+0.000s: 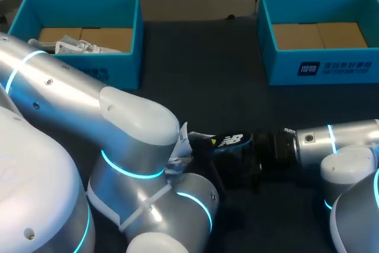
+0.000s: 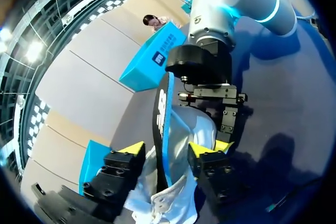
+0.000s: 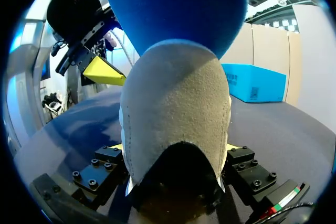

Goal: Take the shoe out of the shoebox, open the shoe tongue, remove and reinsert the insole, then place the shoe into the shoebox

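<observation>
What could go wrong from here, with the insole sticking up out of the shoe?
1. The insole stands on edge out of the shoe; pushed in, it may buckle or bunch instead of lying flat.
2. The right gripper clamps only the heel, so a push from the left gripper could twist the shoe loose.
3. The two grippers sit very close and might collide.

Head view looks down from behind; both wrist views close on shoe (image 3: pixel 176 108)

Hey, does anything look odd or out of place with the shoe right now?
The insole juts well out of the shoe, which the right gripper holds by the heel. That fits mid-task; nothing looks spilled or damaged.
</observation>
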Action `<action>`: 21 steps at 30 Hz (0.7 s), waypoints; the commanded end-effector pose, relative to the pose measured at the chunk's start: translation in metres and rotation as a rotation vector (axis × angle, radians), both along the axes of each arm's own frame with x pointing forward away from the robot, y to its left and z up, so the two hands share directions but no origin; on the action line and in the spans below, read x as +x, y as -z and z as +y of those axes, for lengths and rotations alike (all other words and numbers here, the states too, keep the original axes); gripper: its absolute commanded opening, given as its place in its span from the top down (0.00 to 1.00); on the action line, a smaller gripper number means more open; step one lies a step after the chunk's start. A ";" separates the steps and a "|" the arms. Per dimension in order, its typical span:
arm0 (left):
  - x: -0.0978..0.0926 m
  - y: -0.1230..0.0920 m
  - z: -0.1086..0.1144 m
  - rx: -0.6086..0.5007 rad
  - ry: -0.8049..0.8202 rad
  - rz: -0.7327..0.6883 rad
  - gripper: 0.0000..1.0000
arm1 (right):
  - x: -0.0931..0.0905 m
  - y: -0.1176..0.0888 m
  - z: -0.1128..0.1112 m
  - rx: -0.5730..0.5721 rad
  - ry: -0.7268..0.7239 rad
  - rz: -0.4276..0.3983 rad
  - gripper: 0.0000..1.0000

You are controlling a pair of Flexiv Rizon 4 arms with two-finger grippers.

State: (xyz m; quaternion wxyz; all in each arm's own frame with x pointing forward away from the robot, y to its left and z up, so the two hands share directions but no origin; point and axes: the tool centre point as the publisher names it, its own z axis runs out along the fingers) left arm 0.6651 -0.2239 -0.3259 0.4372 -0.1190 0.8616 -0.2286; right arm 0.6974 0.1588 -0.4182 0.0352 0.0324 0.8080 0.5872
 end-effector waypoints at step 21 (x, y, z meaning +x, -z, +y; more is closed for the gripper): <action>-0.015 -0.015 0.001 -0.026 -0.017 -0.074 0.20 | 0.000 -0.001 0.001 -0.005 0.001 0.001 1.00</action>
